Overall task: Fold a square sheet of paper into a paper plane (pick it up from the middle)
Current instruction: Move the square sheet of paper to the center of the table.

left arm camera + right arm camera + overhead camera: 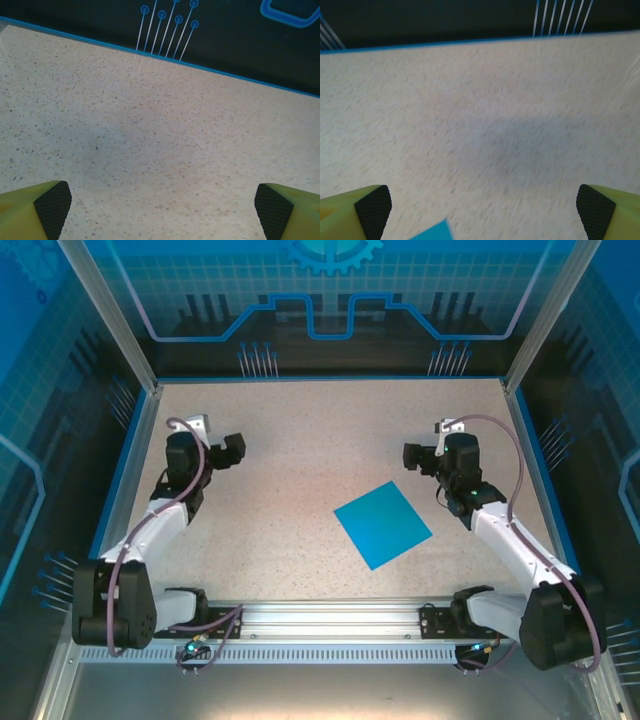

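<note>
The square sheet of paper, bright blue and flat, lies turned like a diamond on the speckled table, right of centre. One of its corners peeks in at the bottom of the right wrist view. My right gripper hovers above and to the right of the sheet, open, with nothing between its yellow fingers. My left gripper is over the left half of the table, far from the sheet, also open and empty, its black pads wide apart. No paper plane is in view.
The speckled table is ringed by a blue border and dark enclosure walls. Both arm bases sit on the rail at the near edge. Bare tabletop lies ahead of both grippers.
</note>
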`<state>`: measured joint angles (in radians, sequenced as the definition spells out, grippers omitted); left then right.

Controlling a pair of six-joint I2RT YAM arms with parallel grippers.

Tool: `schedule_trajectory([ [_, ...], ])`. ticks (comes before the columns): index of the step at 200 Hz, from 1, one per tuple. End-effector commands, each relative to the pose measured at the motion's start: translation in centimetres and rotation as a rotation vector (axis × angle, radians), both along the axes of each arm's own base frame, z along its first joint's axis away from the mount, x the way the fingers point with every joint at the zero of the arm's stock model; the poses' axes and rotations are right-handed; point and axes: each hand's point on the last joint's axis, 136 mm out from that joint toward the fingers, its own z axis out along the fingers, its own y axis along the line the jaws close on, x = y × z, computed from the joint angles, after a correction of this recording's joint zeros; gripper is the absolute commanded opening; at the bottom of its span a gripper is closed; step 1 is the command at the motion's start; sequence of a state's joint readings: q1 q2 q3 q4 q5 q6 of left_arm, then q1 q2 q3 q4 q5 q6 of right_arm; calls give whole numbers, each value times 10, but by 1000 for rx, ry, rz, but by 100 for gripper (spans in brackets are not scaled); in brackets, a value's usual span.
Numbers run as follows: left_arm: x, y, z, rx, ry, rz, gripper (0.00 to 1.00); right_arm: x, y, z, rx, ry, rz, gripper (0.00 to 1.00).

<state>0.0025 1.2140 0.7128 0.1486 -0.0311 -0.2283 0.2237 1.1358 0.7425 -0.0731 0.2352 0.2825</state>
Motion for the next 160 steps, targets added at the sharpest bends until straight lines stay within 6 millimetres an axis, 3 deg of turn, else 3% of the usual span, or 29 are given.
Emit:
schedule_trajectory([
  [1,-29,-7,-8,-143,211,60,98,-47,18,-45,91,314,-5,99],
  [47,-51,-21,9,-254,305,44,98,-96,44,-83,-22,537,17,99],
  [74,-54,-31,10,-281,325,-10,98,-111,63,-104,-117,591,48,97],
  [110,-53,-33,3,-269,345,-29,99,-110,91,-124,-266,619,107,94],
  [121,-53,-34,1,-267,354,-34,98,-102,107,-122,-296,601,129,94],
  [160,-53,-35,-5,-264,377,-43,99,-95,129,-141,-316,625,160,95],
])
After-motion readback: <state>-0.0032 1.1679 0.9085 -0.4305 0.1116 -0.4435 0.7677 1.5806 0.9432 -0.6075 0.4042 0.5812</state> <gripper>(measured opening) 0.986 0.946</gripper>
